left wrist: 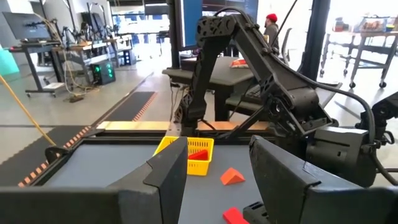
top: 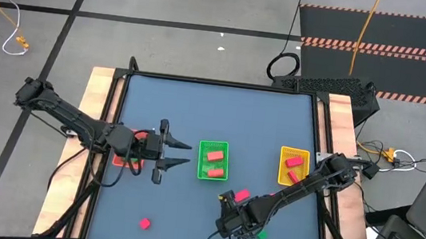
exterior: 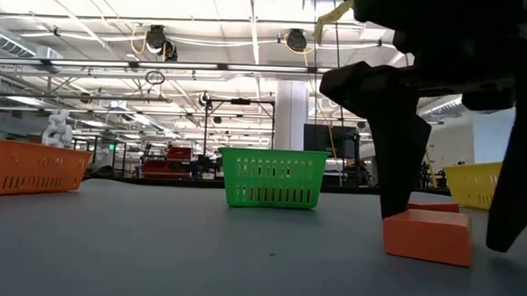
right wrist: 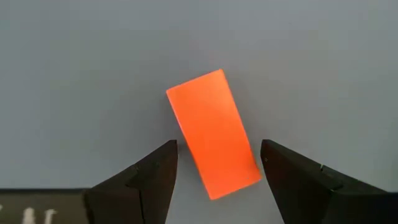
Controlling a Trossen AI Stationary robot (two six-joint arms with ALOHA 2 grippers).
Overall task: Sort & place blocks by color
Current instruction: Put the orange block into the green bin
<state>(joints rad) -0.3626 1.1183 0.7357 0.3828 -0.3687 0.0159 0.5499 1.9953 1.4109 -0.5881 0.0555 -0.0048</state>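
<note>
An orange bar block (right wrist: 214, 134) lies flat on the blue-grey table near its front edge. My right gripper (right wrist: 217, 152) points steeply down over it, open, with one finger on each side of the bar and a gap at both. In the low view the same block (exterior: 427, 235) sits between the dark fingers of my right gripper (exterior: 454, 216). A pinkish-red block (top: 242, 195) and a green block (top: 262, 236) lie close by, and a red block (top: 145, 224) lies at the front left. My left gripper (top: 175, 155) hovers level at the left, open and empty.
An orange tray (top: 118, 159) sits under my left arm. A green tray (top: 214, 146) holding orange blocks stands mid-table. A yellow tray (top: 282, 161) with red blocks is at the right. Bare table stretches along the far half.
</note>
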